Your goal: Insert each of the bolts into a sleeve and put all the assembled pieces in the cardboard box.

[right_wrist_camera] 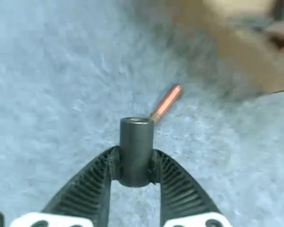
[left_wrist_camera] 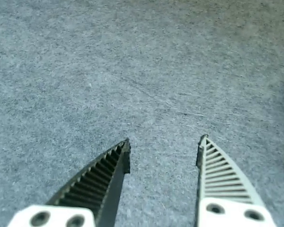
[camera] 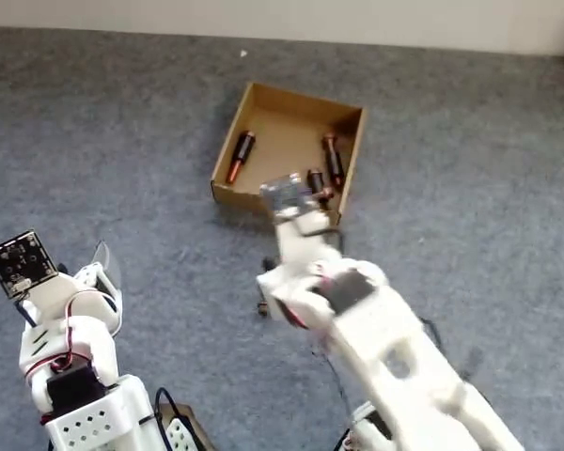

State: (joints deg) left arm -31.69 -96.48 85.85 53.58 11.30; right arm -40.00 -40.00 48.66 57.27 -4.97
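Two arms work over grey carpet [left_wrist_camera: 132, 71]. The right arm stretches forward, its wrist at the near wall of the box [camera: 291, 96]. The right gripper [right_wrist_camera: 135, 158] pinches an upright dark sleeve [right_wrist_camera: 136, 142] between its fingers. A copper bolt [right_wrist_camera: 166, 103] slants just behind the sleeve; contact cannot be told. Three pieces [camera: 242, 155] lie in the box. The left arm sits folded back, well apart. The left gripper [left_wrist_camera: 164, 142] is spread wide above the carpet, holding nothing.

White plastic arms [camera: 395, 357] with red cables [camera: 54, 362] and ribbed fingers [left_wrist_camera: 99, 184].
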